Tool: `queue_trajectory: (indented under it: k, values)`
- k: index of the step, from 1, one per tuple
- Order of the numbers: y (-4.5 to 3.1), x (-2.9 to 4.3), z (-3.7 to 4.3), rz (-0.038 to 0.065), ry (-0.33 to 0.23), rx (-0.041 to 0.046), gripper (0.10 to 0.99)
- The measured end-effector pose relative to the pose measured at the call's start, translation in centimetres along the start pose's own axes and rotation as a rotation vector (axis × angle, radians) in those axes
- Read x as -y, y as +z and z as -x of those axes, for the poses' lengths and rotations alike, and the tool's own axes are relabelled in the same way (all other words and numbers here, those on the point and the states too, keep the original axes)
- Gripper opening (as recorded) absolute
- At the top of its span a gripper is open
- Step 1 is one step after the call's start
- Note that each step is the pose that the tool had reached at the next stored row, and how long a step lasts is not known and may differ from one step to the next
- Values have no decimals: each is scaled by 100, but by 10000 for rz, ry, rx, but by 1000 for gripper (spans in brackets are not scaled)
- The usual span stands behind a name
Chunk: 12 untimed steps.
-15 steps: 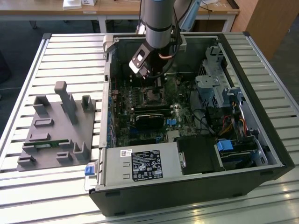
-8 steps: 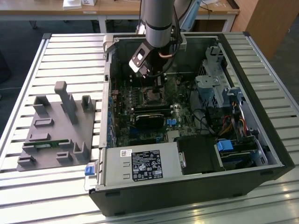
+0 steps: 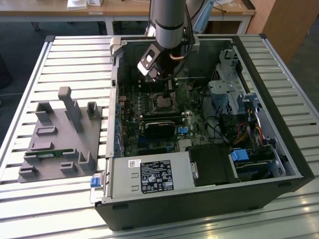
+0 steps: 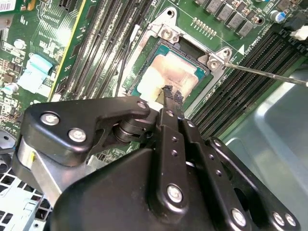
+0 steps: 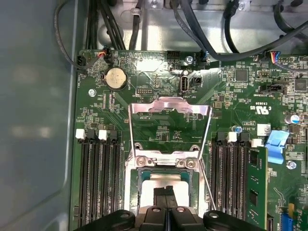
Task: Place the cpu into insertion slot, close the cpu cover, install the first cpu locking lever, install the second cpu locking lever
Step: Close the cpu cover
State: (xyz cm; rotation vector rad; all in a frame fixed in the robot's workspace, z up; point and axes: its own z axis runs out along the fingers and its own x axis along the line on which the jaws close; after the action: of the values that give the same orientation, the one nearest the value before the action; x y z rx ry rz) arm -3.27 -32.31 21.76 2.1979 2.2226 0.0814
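Note:
The cpu (image 5: 179, 182) lies flat in the insertion slot (image 5: 138, 179) on the green motherboard; its pale silver top (image 4: 175, 71) also shows in the second wrist view inside the slot's rim (image 4: 166, 34). My gripper (image 5: 166, 193) hangs right over the cpu with its black fingers shut together, tips (image 4: 169, 93) at the chip's edge. The cpu cover (image 5: 171, 107), a thin silver frame, stands swung open beyond the slot. A thin wire locking lever (image 4: 269, 74) sticks out beside the slot. In the exterior view the gripper (image 3: 168, 88) is low inside the case over the slot (image 3: 161, 102).
Long black memory slots (image 5: 96, 178) flank the socket on both sides. The open computer case (image 3: 279, 149) holds drive cages, cables (image 3: 219, 127) and a power supply (image 3: 149, 177). A grey fixture block (image 3: 62, 134) sits on the slatted table at the exterior view's left.

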Motion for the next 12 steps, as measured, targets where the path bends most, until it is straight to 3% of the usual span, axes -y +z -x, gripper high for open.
queue_trajectory:
  k: [12]
  values:
    - [-226,-11,-6,-18,1,-10,106]
